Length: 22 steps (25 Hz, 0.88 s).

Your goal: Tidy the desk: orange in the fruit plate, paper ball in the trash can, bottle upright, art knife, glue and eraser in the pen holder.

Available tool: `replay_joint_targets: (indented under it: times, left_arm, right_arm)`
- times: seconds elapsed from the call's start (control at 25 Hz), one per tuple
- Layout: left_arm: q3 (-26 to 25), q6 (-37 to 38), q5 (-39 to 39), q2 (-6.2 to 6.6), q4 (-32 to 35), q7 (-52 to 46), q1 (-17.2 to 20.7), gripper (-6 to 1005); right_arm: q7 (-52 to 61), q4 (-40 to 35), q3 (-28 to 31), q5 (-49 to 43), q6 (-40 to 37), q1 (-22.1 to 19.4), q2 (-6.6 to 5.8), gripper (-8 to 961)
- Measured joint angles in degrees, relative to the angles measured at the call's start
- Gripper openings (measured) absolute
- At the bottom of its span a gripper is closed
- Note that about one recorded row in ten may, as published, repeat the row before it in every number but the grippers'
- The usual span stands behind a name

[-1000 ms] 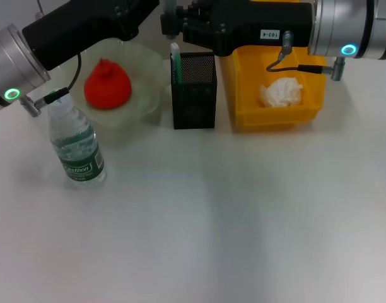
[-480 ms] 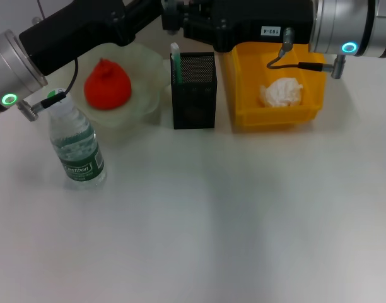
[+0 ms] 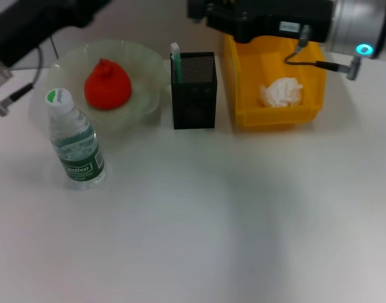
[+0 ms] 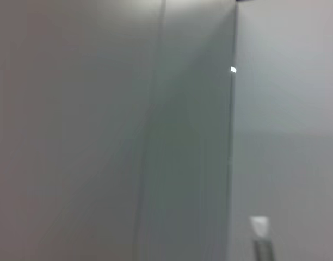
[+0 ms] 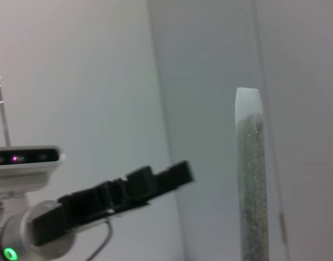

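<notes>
On the left side of the bench (image 3: pixel 199 240) the bottle (image 3: pixel 75 142) stands upright, with its white cap on top, just in front of the fruit plate (image 3: pixel 150 76). The orange (image 3: pixel 107 84) lies inside this plate. The left arm is only a dark shape at the upper left corner of the head view; its gripper is out of sight, and the left wrist view shows only a blank grey surface.

In the middle stands the pen holder (image 3: pixel 193 91). The mint-green art knife (image 3: pixel 176 63) sticks up from its left corner. The glue and the eraser are not on the bench; one or both may already be in the holder, but the mesh hides its inside, so I cannot confirm it.

To the right is the yellow trash can (image 3: pixel 243 101), and the paper ball (image 3: pixel 281 92) lies in it. The right arm hangs above the far edge of the can, and its gripper is hidden, so I cannot tell how its fingers stand or whether they hold anything.

So I cannot tell whether every step is finished. The next move depends on whether the right arm holds something that must still be put down; either way, it must not knock over the bottle or the holder.
</notes>
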Motion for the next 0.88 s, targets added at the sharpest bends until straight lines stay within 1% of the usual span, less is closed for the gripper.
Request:
replay_joint_targets:
  times: [0.04,0.08,0.24,0.4,0.44,0.48,0.68,0.84,0.88]
  left_arm:
    - [-1.28,-0.06,-0.29,0.03,0.00,0.76,0.64,602]
    - [-2.48,-0.20,-0.32,0.06,0.00,1.63,1.08,600]
    - [-4.28,-0.52,-0.35,0.13,-0.67,3.28,1.50,599]
    - [-5.69,-0.77,-0.36,0.20,-1.72,4.42,1.47,598]
    - [-6.41,-1.20,-0.37,0.21,-2.15,5.24,1.35,598]
    - [-6.44,-1.32,-0.37,0.21,-2.19,5.39,1.32,598]
    - [-6.43,-2.70,-0.13,0.20,-2.47,6.64,0.97,598]
    - [-6.48,-4.00,-0.28,0.13,-2.72,8.60,0.96,598]
    - [-6.47,-4.28,-0.30,0.08,-2.78,9.11,1.02,597]
  right_arm:
    - [-0.63,-0.44,0.02,0.75,0.77,-1.64,-0.15,145]
    - [-0.63,-0.44,0.02,0.75,0.77,-1.64,-0.15,145]
    - [-2.03,-1.07,-0.02,0.99,2.59,-4.59,-0.29,145]
    - [-3.81,0.32,-0.04,0.99,4.70,-5.26,-0.21,146]
    - [-5.20,1.96,-0.18,0.99,6.62,-5.02,-0.16,146]
    - [-5.20,1.96,-0.18,0.99,6.62,-5.02,-0.16,146]
    - [-8.17,6.23,-0.74,1.00,13.35,-2.90,-0.09,146]
    - [-10.25,8.51,-0.87,1.00,18.52,-0.88,-0.08,145]
    - [-10.25,8.51,-0.87,1.00,18.52,-0.88,-0.08,145]
